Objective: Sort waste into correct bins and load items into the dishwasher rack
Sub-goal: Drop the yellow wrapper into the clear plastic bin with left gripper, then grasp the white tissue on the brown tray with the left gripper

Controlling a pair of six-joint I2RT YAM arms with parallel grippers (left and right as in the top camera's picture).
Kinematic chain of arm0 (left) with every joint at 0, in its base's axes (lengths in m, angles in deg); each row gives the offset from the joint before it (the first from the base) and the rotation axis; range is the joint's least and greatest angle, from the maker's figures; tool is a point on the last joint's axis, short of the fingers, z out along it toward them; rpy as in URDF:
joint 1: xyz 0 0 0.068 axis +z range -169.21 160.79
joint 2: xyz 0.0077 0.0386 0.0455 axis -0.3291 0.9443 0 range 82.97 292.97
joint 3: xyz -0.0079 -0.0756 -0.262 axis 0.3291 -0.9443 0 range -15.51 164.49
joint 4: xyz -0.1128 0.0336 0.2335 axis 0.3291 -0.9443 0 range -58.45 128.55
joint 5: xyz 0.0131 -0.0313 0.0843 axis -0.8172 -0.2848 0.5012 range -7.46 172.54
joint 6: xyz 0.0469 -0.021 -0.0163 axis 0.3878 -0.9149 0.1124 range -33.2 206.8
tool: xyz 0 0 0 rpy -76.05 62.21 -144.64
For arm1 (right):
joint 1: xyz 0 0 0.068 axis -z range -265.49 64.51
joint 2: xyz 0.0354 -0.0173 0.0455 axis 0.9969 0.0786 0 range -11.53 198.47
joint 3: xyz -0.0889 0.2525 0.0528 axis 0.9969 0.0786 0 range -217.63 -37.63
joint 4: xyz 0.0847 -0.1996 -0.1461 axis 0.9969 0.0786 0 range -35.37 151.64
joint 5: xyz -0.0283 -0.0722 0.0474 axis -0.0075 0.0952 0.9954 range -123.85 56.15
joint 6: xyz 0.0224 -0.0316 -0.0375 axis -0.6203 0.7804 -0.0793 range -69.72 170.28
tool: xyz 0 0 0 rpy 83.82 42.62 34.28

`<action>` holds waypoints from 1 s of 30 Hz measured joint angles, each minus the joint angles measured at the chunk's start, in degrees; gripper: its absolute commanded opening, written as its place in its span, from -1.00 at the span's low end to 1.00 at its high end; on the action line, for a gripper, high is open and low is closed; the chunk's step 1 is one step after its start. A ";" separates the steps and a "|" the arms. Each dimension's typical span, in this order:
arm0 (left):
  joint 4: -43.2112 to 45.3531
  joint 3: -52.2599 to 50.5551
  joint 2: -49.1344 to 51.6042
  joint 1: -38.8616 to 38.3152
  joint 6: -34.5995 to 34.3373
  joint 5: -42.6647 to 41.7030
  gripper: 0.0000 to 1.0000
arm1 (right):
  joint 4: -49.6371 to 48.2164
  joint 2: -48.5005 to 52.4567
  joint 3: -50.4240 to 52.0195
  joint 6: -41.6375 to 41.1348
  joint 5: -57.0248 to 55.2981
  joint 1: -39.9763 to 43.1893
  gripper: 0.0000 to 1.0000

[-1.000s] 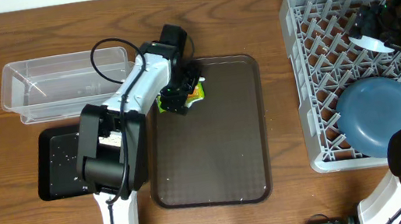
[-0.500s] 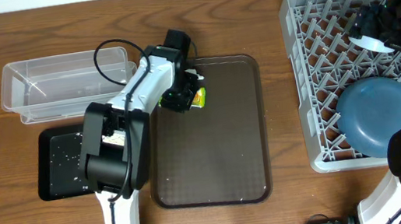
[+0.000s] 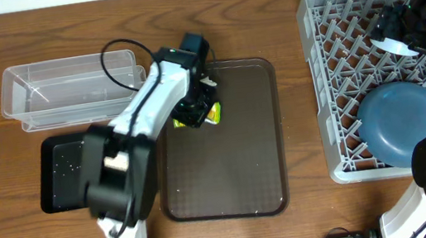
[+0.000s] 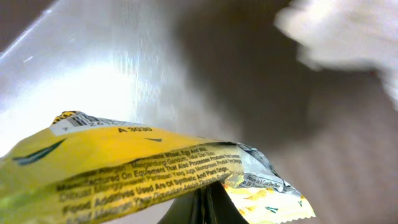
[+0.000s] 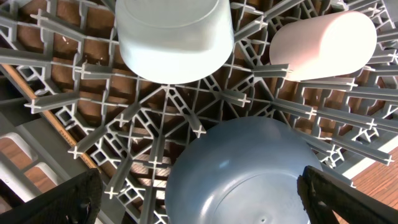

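Over the upper left part of the brown serving tray point(image 3: 236, 166): a crumpled wrapper point(image 3: 213, 116) with yellow-green print, pinched in the pressed-together jaws of the left gripper point(image 3: 194, 112). Hard to tell whether resting on the tray or raised off it. Open tray surface all the way to the near edge.

Just left of that tray, a shallow black tray point(image 3: 49, 192) with scattered white rice grains point(image 3: 65, 166). Behind it, a clear plastic tub point(image 3: 17, 88). Left arm stretched over the black tray's right side and the brown tray's left rim.

A strip of open wooden table point(image 3: 281, 9) between brown tray and rack.

At far right, a big grey rack point(image 3: 314, 80) holding a round blue dish point(image 3: 401, 122) near the front, with a mint green bowl point(image 5: 175, 31) and a pink cup point(image 5: 323, 43) among the pegs. Above the rack, the right gripper point(image 5: 199, 202), jaws spread wide, gripping nothing.
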 measured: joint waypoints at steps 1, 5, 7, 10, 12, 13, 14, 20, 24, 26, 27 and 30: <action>-0.07 0.00 -1.95 0.00 0.17 0.00 -0.88 | 0.00 0.00 0.00 0.00 0.00 0.00 0.99; 1.31 0.00 -9.49 -0.04 0.74 1.49 -0.88 | 0.00 0.00 0.00 0.00 0.02 0.00 0.99; 2.67 0.00 -12.22 -0.04 0.76 4.52 -0.88 | 0.00 0.00 0.00 0.00 0.02 0.00 0.99; 4.96 0.00 -14.43 0.20 0.76 10.27 -0.88 | 0.00 0.00 0.00 0.00 0.00 0.00 0.99; 6.75 0.00 -15.06 1.05 0.79 14.40 -0.88 | 0.00 0.00 0.02 0.00 0.02 0.00 0.99; 7.61 0.00 -15.19 1.81 0.92 16.22 -0.88 | 0.02 0.00 0.04 0.00 0.02 0.00 0.99; 8.50 0.00 -15.23 2.69 1.16 17.70 -0.88 | 0.02 0.00 0.04 0.00 0.02 0.00 0.99; 15.67 -0.04 -15.21 12.15 7.10 22.82 -0.70 | 0.04 0.00 0.04 0.00 0.02 0.00 0.99; 18.05 -0.02 -15.21 19.17 11.56 24.28 -0.11 | 0.02 0.00 0.07 0.00 0.02 0.00 0.99; 17.73 -0.04 -15.21 21.86 12.83 24.48 0.10 | 0.00 0.00 0.07 0.00 0.00 0.00 0.98; 17.49 -0.04 -15.21 23.17 13.22 24.48 0.10 | 0.00 0.00 0.09 0.00 0.02 0.00 0.98; 15.67 -0.04 -15.21 26.58 13.64 24.41 0.11 | 0.00 0.00 0.09 0.00 0.00 0.00 0.99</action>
